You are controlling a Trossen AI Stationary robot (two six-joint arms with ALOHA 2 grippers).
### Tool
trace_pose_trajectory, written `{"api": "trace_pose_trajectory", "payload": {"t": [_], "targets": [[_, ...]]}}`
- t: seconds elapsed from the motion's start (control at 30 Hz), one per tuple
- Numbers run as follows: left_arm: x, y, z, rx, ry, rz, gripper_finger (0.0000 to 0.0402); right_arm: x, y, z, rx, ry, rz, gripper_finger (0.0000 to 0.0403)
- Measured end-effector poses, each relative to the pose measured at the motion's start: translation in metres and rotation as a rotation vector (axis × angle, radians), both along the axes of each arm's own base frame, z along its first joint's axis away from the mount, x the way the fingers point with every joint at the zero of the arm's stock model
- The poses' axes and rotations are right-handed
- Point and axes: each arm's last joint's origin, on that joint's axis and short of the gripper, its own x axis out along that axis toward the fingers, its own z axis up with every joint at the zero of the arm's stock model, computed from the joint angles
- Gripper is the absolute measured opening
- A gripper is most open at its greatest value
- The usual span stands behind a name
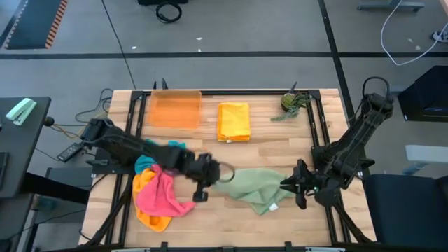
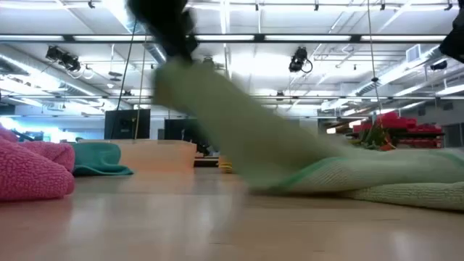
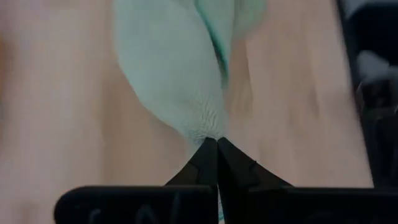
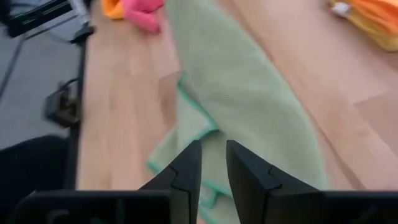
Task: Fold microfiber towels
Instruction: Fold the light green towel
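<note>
Wooden slats make up the tabletop [image 1: 266, 147], and five soft microfiber cloths lie on it. At the left sits a loose heap of three: one teal-blue cloth [image 1: 145, 164] at the far side, one orange cloth [image 1: 145, 183] beneath, and one crumpled pink cloth [image 1: 162, 197] on top. Just beyond the heap, near the far edge, rests one rigid translucent orange tray [image 1: 175, 109]. Beside the tray lies one yellow cloth [image 1: 234, 121], folded into a neat rectangle. The left pincer [image 1: 222, 172] reaches across the heap from the left; its fingers are pressed fully together on a corner of the single sage green cloth [image 1: 255, 189], lifting that corner off the wood while the rest trails down to the tabletop near the front middle. The right pincer [image 1: 290, 184] hovers well above the green cloth's right edge, its fingers [image 4: 186, 171] a narrow gap apart with the cloth's hem under them; whether they hold it I cannot tell. One small green object [image 1: 292, 103] lies at the far right corner.
</note>
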Motion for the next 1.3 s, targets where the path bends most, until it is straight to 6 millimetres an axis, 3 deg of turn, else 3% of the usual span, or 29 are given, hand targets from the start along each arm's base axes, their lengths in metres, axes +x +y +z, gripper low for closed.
{"api": "trace_pose_trajectory", "payload": {"t": [0.17, 0.3, 0.43, 0.57, 0.83, 1.07, 1.2, 1.3], "targets": [[-0.020, -0.011, -0.058, -0.057, 0.015, 0.035, 0.0010, 0.019, 0.010, -0.021, -0.029, -0.004, -0.082, 0.0092], [-0.030, -0.010, -0.079, -0.066, 0.021, 0.044, 0.0008, 0.048, 0.017, -0.039, 0.062, 0.012, -0.113, 0.0123], [-0.031, -0.002, -0.084, -0.041, 0.033, 0.058, 0.0005, 0.076, 0.013, -0.058, 0.219, 0.079, -0.147, 0.0168], [-0.027, 0.005, -0.083, -0.019, 0.010, 0.047, 0.0011, 0.088, 0.010, -0.070, 0.268, 0.122, -0.148, 0.0201], [-0.025, 0.014, -0.083, 0.020, 0.001, 0.016, 0.0009, 0.097, 0.009, -0.084, 0.300, 0.159, -0.153, 0.0210], [-0.024, 0.017, -0.083, 0.022, 0.001, 0.024, 0.0006, 0.102, 0.008, -0.084, 0.280, 0.124, -0.130, 0.0168], [-0.025, 0.017, -0.084, 0.026, 0.011, 0.026, 0.0013, 0.103, 0.006, -0.078, 0.245, 0.105, -0.090, 0.0089], [-0.026, 0.019, -0.084, 0.052, 0.024, 0.026, 0.0051, 0.102, 0.007, -0.073, 0.227, 0.089, -0.043, 0.0018]]}}
